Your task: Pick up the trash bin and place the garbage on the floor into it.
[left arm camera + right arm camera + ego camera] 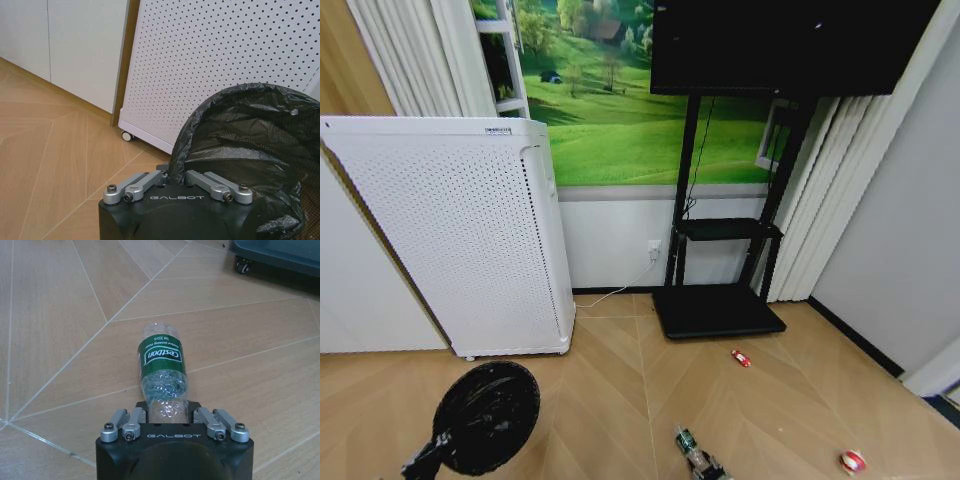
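My head camera looks forward and down across the floor [620, 400]; each wrist camera sits close behind its tool, sharing that floor.

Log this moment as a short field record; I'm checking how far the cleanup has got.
left tool: shut on the rim of the trash bin, holding it beside the white perforated appliance
right tool: closing on the clear bottle with the green label, low over the floor
litter on floor: one red-and-white piece near the TV stand base, another farther to the robot's right
bin contents: black liner visible, no litter seen inside
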You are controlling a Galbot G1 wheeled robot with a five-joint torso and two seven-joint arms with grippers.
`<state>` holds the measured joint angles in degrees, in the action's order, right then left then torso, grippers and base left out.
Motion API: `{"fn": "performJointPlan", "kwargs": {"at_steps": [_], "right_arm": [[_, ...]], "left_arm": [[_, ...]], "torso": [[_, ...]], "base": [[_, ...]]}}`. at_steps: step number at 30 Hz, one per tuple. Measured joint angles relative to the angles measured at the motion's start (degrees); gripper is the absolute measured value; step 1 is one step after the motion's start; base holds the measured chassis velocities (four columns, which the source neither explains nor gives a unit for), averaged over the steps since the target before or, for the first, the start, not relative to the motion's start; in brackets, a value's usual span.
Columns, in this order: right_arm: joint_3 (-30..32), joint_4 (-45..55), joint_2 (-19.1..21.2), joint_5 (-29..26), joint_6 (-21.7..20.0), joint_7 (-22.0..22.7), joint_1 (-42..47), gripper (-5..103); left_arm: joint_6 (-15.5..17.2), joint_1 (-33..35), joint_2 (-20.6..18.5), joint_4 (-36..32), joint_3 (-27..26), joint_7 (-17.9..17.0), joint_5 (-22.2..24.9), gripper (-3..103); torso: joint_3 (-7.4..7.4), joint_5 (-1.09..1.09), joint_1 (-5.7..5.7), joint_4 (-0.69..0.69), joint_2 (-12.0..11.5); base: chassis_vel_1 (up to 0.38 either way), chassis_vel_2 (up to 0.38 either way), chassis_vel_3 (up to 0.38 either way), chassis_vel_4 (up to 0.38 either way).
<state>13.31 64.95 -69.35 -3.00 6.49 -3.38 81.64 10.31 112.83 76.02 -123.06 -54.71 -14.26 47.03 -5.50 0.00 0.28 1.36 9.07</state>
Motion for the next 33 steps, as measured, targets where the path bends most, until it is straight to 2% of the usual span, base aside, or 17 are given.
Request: {"fn": "performJointPlan", "kwargs": {"at_steps": [6,7,8,9,11,12,13,16,20,23,25,26,27,31,33], "right_arm": [[1.4,1.0,-0.6,-0.5,0.9,-0.8,1.1,29],[2.5,2.1,-0.7,-1.4,1.5,-2.0,1.5,26],[4.9,4.9,-0.2,-2.9,3.0,-5.1,2.5,24],[4.9,4.9,-0.2,-2.9,3.0,-5.1,2.5,24],[8.2,11.0,3.2,-6.1,4.2,-7.3,4.7,23],[8.6,11.6,3.8,-6.5,4.3,-7.4,4.9,23],[10.4,15.2,6.5,-9.0,4.7,-7.8,6.1,23],[12.6,19.1,8.8,-11.8,5.0,-7.8,7.1,23],[14.3,24.4,11.8,-14.7,6.0,-8.0,7.4,23],[15.5,31.5,14.4,-20.5,6.3,-10.2,8.0,23],[15.4,32.8,14.6,-21.6,6.2,-10.9,8.0,23],[15.2,34.2,14.8,-22.3,6.1,-11.5,7.6,23],[14.7,36.8,14.7,-22.9,5.8,-12.0,7.3,23],[13.8,40.6,14.2,-23.4,4.9,-12.1,7.3,23],[12.6,43.3,13.3,-22.7,4.1,-12.1,7.0,23]], "left_arm": [[0.2,-0.5,0.0,0.3,0.6,-0.4,1.2,3],[0.8,-0.9,-0.5,0.6,1.3,-1.3,2.4,3],[1.6,-1.5,-1.4,0.8,2.6,-2.7,4.7,3],[1.6,-1.5,-1.4,0.8,2.6,-2.7,4.7,3],[3.0,-2.6,-3.1,0.8,4.7,-4.9,9.3,3],[3.2,-2.8,-3.5,0.9,5.0,-5.2,9.9,3],[3.9,-3.8,-4.9,2.0,6.3,-5.7,11.5,3],[4.2,-5.0,-6.7,3.8,7.5,-6.3,12.8,3],[4.7,-5.1,-8.3,5.1,7.5,-5.3,14.8,3],[5.2,-6.3,-11.7,7.6,7.3,-1.3,15.1,3],[5.2,-7.2,-12.5,8.2,7.4,-0.7,15.3,3],[5.4,-8.3,-13.2,8.6,7.7,-0.6,16.2,3],[6.0,-10.8,-14.3,9.1,8.7,-1.2,18.8,3],[6.4,-16.0,-16.3,10.7,11.7,-2.2,20.9,3],[6.5,-21.7,-18.5,13.3,17.1,-2.9,21.7,3]], "torso": [[0.0,0.02,0.0,-0.01,0.0],[0.0,0.03,0.0,0.0,0.0],[0.0,0.02,0.0,0.0,0.0],[0.0,0.02,0.0,0.0,0.0],[0.0,0.02,0.0,0.0,0.0],[0.0,0.0,0.0,0.0,0.0],[0.0,-0.04,0.0,0.01,0.0],[0.0,0.0,0.0,0.03,0.0],[0.0,0.0,0.0,0.0,0.0],[0.0,0.01,0.0,-0.03,0.0],[0.0,0.01,0.0,-0.01,0.0],[0.0,0.0,0.0,0.01,0.0],[0.0,0.01,0.0,-0.03,0.0],[0.0,-0.01,0.0,-0.01,0.0],[0.0,0.01,0.0,0.03,0.0]], "base": [[0.0,0.0,0.0,0.0],[0.0,0.0,0.0,0.0],[0.0,0.0,0.0,0.0],[0.0,0.0,0.0,0.0],[0.0,0.0,0.0,0.0],[0.0,0.0,0.0,0.0],[0.0,0.0,0.0,0.0],[0.0,0.0,0.0,0.0],[0.0,0.0,0.0,0.0],[0.0,0.0,0.0,0.0],[0.0,0.0,0.0,0.0],[0.0,0.0,0.0,0.0],[0.0,0.0,0.0,0.0],[0.0,0.0,0.0,0.0],[0.0,0.0,0.0,0.0]]}}
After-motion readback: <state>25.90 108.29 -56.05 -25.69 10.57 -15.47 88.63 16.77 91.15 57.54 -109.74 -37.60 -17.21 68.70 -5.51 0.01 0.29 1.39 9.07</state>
